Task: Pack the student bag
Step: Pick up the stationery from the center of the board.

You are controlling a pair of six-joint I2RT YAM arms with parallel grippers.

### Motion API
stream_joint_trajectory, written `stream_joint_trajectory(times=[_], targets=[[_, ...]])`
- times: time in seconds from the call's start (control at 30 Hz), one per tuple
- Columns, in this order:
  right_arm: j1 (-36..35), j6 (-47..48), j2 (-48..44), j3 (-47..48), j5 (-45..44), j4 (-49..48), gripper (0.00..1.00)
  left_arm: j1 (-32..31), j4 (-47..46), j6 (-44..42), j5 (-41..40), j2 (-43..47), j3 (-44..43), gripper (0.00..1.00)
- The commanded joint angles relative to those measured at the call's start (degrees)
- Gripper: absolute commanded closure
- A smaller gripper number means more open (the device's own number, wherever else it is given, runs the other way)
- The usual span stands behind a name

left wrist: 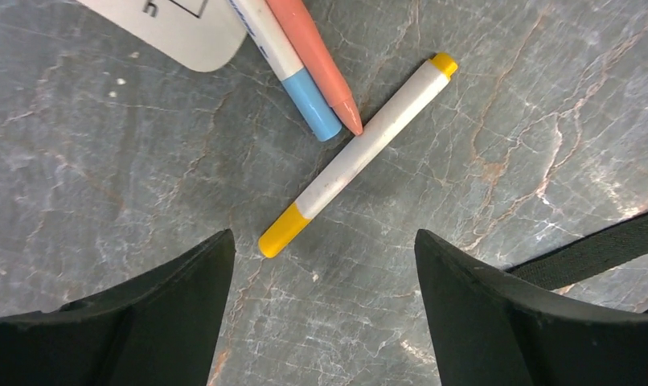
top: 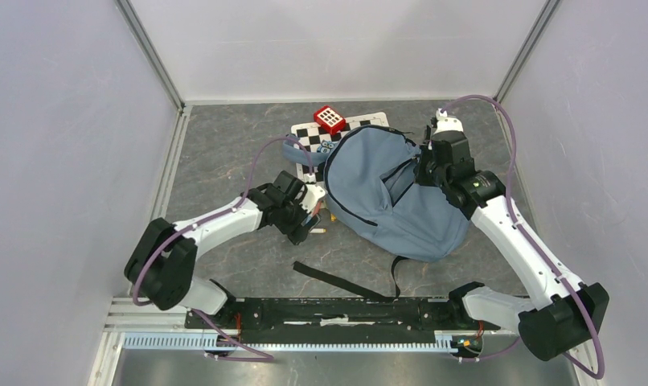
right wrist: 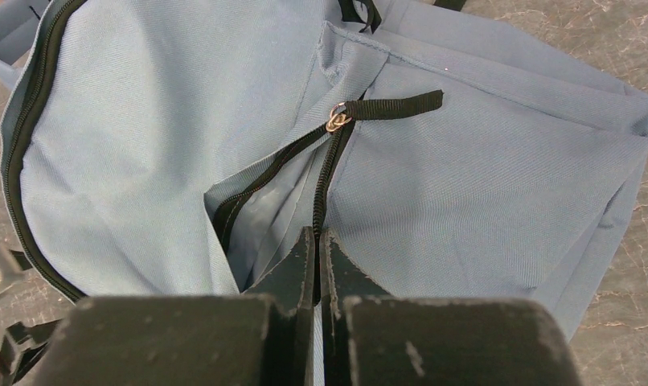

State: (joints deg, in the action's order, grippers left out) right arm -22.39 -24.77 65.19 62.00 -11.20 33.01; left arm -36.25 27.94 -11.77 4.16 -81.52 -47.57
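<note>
The student bag (top: 385,193), blue-grey with dark zippers, lies on the table between the arms. In the right wrist view its front pocket (right wrist: 256,217) gapes open below a metal zipper pull (right wrist: 337,119). My right gripper (right wrist: 317,235) is shut on the pocket's zipper edge, at the bag's right side (top: 424,170). My left gripper (left wrist: 325,241) hangs open just left of the bag (top: 311,215), nothing between its fingers. A white marker with yellow ends (left wrist: 361,153) lies on the table just beyond its fingertips.
A blue-capped marker (left wrist: 293,68), a coral crayon (left wrist: 317,56) and a white card corner (left wrist: 176,28) lie past the yellow marker. A black bag strap (top: 341,280) trails toward the near edge. A red block (top: 330,119) rests on a checkered book (top: 309,138) behind the bag.
</note>
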Motion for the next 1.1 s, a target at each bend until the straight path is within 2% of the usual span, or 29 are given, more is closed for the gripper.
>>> stream_joint_trajectory(times=[0.0, 0.17, 0.3, 0.6, 0.73, 0.87, 1.07], targets=[[-0.3, -0.1, -2.2, 1.2, 0.9, -3.9, 1.0, 0.0, -3.0, -3.9, 1.6, -3.7, -2.4, 0.15], [-0.3, -0.1, -1.9, 1.3, 0.3, -3.9, 1.0, 0.0, -3.9, -4.0, 0.6, -6.2, -3.2, 0.21], [-0.3, 0.1, -1.3, 1.5, 0.6, -3.9, 1.0, -0.4, -5.0, -2.6, 2.3, -6.3, -2.7, 0.3], [-0.2, 0.5, -0.1, 2.0, 0.9, -3.9, 1.0, -2.9, -5.2, -1.4, 0.9, -8.4, -2.0, 0.36], [-0.2, 0.5, 0.1, 1.9, 1.0, -4.1, 1.0, -3.1, -5.4, -1.3, 0.3, -9.8, -2.5, 0.44], [-0.2, 0.7, 0.1, 2.1, 1.1, -4.1, 1.0, -4.8, -3.5, 0.5, 1.5, -10.8, -4.1, 0.55], [-0.2, 0.6, 0.2, 2.1, 0.7, -4.0, 1.0, -6.9, 2.4, 4.9, 0.6, -12.4, -7.7, 0.61]])
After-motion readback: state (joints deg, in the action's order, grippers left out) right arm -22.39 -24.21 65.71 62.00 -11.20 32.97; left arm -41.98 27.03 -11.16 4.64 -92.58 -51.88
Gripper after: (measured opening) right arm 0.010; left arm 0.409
